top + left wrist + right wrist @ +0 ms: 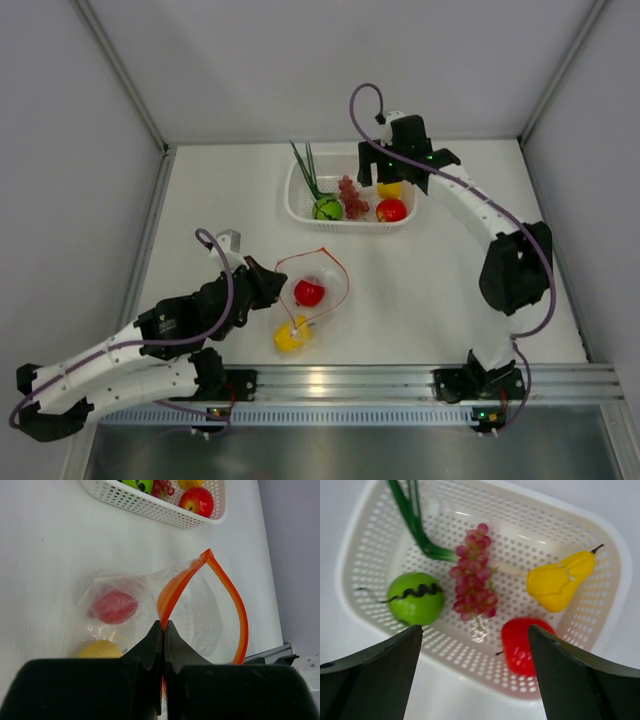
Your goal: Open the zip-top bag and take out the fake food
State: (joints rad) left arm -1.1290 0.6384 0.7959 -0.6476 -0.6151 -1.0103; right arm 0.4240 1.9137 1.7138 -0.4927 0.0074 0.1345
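We note left tool (pixel 164 628) clamping the clear orange-zipped plastic bag (pixel 202 611); released right tool (pixel 475 631) hangs far-right, over white perforated basket (pixel 546 534).

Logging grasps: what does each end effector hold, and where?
The left end effector pinches the bag by its orange zip strip; the right end effector holds nothing.

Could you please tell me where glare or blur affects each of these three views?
Top external: a bright glare patch on the metal rail. Left wrist: crinkled plastic of the zip-top bag hazes the red fruit inside; the left gripper is near-black, detail lost. Right wrist: contents of the white basket are somewhat blurred; the right gripper is dark and soft-edged.
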